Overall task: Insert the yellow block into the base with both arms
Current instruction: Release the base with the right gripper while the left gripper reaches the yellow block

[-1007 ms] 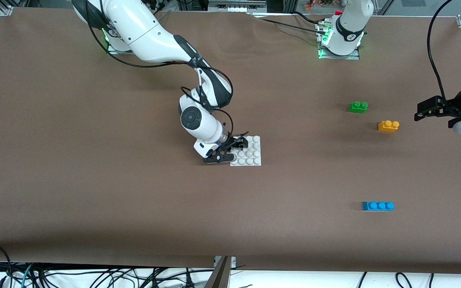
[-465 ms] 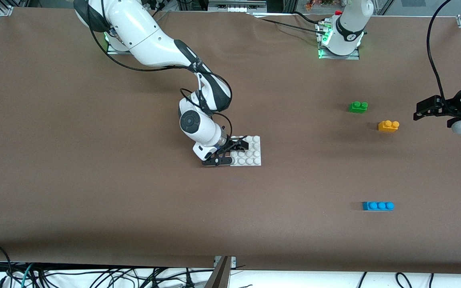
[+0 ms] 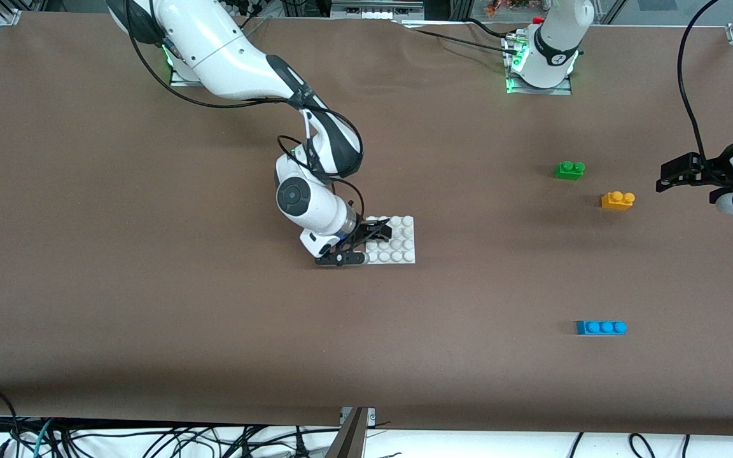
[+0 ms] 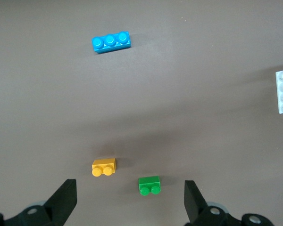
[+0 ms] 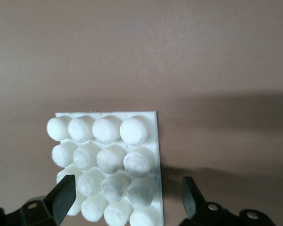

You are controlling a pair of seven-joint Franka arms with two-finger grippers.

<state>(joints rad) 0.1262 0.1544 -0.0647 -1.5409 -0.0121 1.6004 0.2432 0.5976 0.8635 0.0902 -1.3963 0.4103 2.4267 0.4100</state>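
Brown table cloth (image 3: 150,286): right gripper (image 3: 355,245) spread wide, empty, astride white base (image 3: 398,245). Left gripper (image 4: 127,200) open, empty, waits; yellow block (image 3: 618,200) lies at nine o'clock in the front view. An ungripped base may slide during insertion.

Green brick: small green plastic two-stud brick (image 3: 569,170) lying on the table.
Blue brick: longer blue plastic three-stud brick (image 3: 601,327), nearer the front camera.
Table: brown-covered table (image 3: 150,305).

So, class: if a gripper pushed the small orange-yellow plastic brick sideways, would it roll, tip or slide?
The small orange-yellow plastic brick would probably slide: it sits flat on the brown table cover and shows no rounded sides. Its low, boxy shape makes tipping unlikely. It looks like rigid plastic and is small, so probably stiff and light.
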